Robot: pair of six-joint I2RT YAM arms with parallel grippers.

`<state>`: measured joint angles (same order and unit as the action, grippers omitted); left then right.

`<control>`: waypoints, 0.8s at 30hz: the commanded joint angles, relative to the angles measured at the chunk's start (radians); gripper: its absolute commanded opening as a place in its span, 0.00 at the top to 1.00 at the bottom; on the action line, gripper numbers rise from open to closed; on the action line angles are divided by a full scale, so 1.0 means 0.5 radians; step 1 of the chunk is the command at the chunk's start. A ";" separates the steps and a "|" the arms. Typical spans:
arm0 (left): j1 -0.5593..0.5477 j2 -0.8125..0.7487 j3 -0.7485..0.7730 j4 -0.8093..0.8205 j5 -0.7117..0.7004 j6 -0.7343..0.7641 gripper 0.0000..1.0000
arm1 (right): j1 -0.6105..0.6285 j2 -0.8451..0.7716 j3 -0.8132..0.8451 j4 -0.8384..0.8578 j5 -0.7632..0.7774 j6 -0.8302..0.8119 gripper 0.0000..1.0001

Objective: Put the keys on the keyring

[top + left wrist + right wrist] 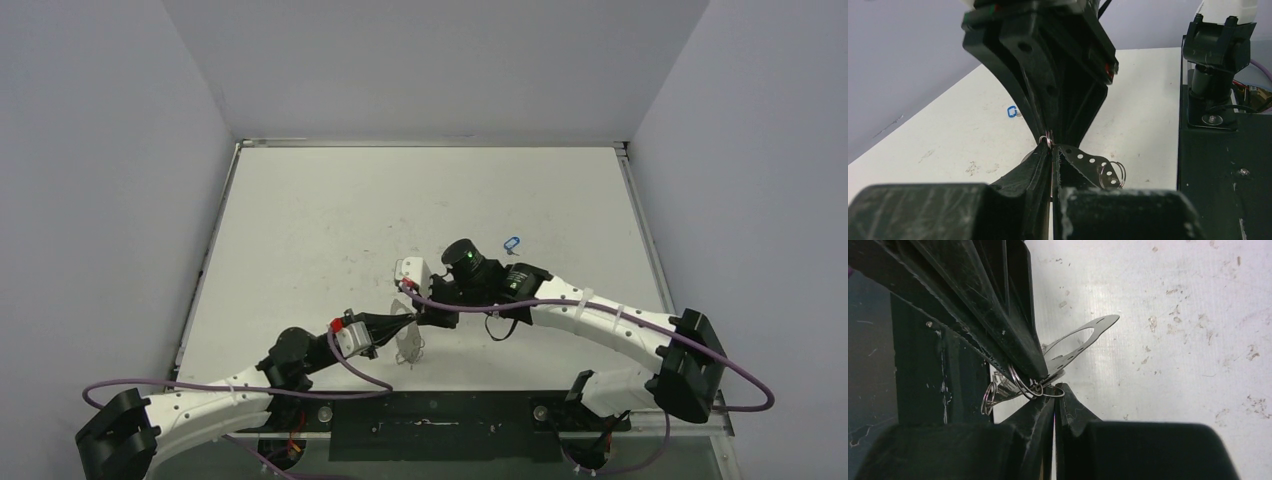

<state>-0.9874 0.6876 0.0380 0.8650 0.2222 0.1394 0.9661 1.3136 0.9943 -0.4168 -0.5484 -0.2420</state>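
Note:
My left gripper is shut on the rim of the keyring, a pale flat plate with small holes, and holds it edge-up above the table. The plate's big hole shows in the right wrist view. My right gripper meets it tip to tip and is shut on a small wire loop at the rim. More wire loops hang beside it. The blue-headed key lies on the table behind the right arm. The dark-headed key is not visible.
The white table has grey walls on three sides. A black base strip with the arm mounts runs along the near edge. The right arm's purple cable loops over the work area.

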 commanded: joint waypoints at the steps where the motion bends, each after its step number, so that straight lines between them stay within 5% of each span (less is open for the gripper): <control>1: -0.007 -0.043 0.057 0.220 0.016 -0.023 1.00 | 0.072 0.045 0.080 0.015 0.170 0.010 1.00; 6: -0.006 -0.086 0.048 0.172 0.020 -0.030 1.00 | 0.073 -0.095 0.006 0.126 0.285 0.024 0.92; 14: -0.004 -0.190 0.029 0.088 0.001 -0.035 1.00 | 0.023 -0.447 -0.202 0.267 0.336 -0.047 0.52; 24: -0.004 -0.185 0.033 0.082 0.014 -0.054 1.00 | -0.015 -0.621 -0.324 0.532 -0.144 -0.174 0.51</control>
<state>-0.9874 0.5934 0.0380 0.8616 0.2207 0.1337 0.9615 1.0271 0.8474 -0.2859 -0.4877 -0.3046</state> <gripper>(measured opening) 0.013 0.499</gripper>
